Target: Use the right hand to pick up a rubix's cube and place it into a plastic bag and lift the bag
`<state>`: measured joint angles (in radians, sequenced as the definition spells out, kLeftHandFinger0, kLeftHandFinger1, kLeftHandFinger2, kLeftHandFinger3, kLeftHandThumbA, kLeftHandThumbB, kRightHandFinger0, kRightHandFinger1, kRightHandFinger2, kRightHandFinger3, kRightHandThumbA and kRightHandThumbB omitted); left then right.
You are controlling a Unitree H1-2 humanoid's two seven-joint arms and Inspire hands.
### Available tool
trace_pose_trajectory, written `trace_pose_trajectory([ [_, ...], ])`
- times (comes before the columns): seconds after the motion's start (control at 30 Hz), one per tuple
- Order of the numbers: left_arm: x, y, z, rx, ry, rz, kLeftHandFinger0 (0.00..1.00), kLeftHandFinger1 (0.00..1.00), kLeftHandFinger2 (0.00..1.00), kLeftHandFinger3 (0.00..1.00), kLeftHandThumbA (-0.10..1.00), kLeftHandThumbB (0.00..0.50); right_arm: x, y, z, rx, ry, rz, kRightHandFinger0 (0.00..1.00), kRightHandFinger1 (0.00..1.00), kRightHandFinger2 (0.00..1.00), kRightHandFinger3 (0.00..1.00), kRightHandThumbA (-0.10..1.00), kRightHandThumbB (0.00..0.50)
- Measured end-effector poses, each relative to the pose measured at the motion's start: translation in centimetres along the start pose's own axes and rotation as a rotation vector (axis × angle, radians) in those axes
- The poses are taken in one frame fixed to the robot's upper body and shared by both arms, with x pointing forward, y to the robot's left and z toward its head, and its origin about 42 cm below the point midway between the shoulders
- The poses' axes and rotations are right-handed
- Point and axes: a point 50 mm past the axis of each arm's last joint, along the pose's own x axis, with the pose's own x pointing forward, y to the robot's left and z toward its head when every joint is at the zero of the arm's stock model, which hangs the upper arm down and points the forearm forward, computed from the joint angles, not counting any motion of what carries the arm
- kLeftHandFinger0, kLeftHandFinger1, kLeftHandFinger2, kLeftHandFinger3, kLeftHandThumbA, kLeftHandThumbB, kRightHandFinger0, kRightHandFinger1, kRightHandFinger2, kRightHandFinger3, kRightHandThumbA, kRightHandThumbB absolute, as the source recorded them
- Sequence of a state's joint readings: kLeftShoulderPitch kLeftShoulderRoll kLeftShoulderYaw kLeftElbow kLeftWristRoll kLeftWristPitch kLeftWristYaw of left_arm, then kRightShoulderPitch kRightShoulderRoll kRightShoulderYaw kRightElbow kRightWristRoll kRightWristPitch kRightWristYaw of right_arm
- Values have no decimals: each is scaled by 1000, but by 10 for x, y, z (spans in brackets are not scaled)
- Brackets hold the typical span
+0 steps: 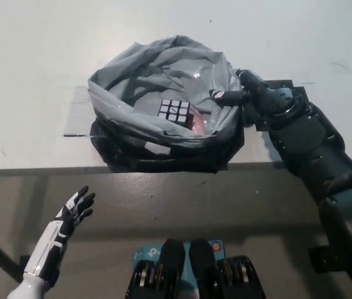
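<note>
While the cube (174, 111) sits inside the bag (139, 68), the right robot hand (245, 92) pinches the bag's rim; the left robot hand (75, 212) rests open.

Glossy, crinkled grey plastic bag (163, 75) on a smooth matt white table (32, 62); shiny-faced cube (174, 110).

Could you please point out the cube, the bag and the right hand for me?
cube (174, 109): head view, on its top face, inside the bag.
bag (139, 57): head view, on its grey far rim.
right hand (250, 93): head view, at the bag's right rim.
</note>
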<state>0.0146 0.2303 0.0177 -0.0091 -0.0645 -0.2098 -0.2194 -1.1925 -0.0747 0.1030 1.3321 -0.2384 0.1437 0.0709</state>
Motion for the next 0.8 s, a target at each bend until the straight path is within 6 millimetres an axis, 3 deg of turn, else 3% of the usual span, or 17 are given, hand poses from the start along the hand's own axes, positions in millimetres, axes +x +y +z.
trace_pose_trajectory([
  [0.1, 1, 0, 0, 0, -1, 0, 1000, 1000, 1000, 1000, 1000, 309, 0, 1, 1, 53, -5, -25, 0, 341, 677, 260, 99, 238],
  [0.13, 1, 0, 0, 0, -1, 0, 1000, 1000, 1000, 1000, 1000, 313, 0, 1, 1, 53, -5, -25, 0, 359, 694, 185, 76, 224],
  [0.23, 1, 0, 0, 1, -2, 0, 1000, 1000, 1000, 1000, 1000, 308, -1, -4, 5, 139, -23, -57, 43, 429, 786, 382, 75, 237],
  [0.3, 1, 0, 0, 1, -2, 0, 1000, 1000, 1000, 1000, 1000, 304, -1, -8, 10, 204, -46, -66, 18, 424, 786, 353, -4, 230],
  [0.37, 1, 0, 0, 0, -1, 0, 1000, 1000, 1000, 1000, 1000, 305, -3, -13, 16, 255, -69, -73, 2, 371, 721, 398, -5, 227],
  [0.43, 1, 0, 0, 0, -1, 0, 1000, 1000, 1000, 1000, 1000, 302, -4, -20, 24, 327, -99, -82, 0, 351, 732, 332, 21, 228],
  [0.47, 1, 0, 0, 1, -1, 0, 1000, 1000, 1000, 1000, 1000, 304, -7, -26, 32, 377, -126, -89, 0, 342, 740, 388, 14, 223],
  [0.57, 1, 0, 0, 1, -1, 0, 1000, 1000, 1000, 1000, 1000, 303, -13, -41, 49, 486, -185, -102, 0, 326, 754, 411, -31, 200],
  [0.6, 1, 0, 0, 1, -1, 0, 1000, 1000, 1000, 1000, 1000, 299, -14, -43, 51, 498, -192, -103, 0, 304, 738, 494, -50, 195],
  [0.63, 1, 0, 0, 1, -1, 0, 1000, 1000, 1000, 1000, 1000, 299, -17, -48, 58, 537, -211, -105, 0, 302, 738, 498, -52, 195],
  [0.67, 1, 0, 0, 1, -1, 0, 1000, 1000, 1000, 1000, 992, 286, -19, -53, 63, 569, -230, -106, 0, 251, 656, 277, -11, 169],
  [0.7, 1, 0, 0, 0, 0, 0, 1000, 1000, 1000, 1000, 989, 286, -21, -55, 67, 585, -239, -105, 0, 235, 627, 176, 2, 163],
  [0.77, 1, 0, 0, 0, 0, 0, 1000, 1000, 1000, 1000, 988, 287, -25, -60, 76, 628, -261, -100, 0, 191, 565, 221, 0, 150],
  [0.8, 1, 0, 0, 1, 0, 0, 1000, 1000, 1000, 1000, 987, 287, -29, -64, 85, 665, -281, -93, 0, 186, 558, 176, 10, 151],
])
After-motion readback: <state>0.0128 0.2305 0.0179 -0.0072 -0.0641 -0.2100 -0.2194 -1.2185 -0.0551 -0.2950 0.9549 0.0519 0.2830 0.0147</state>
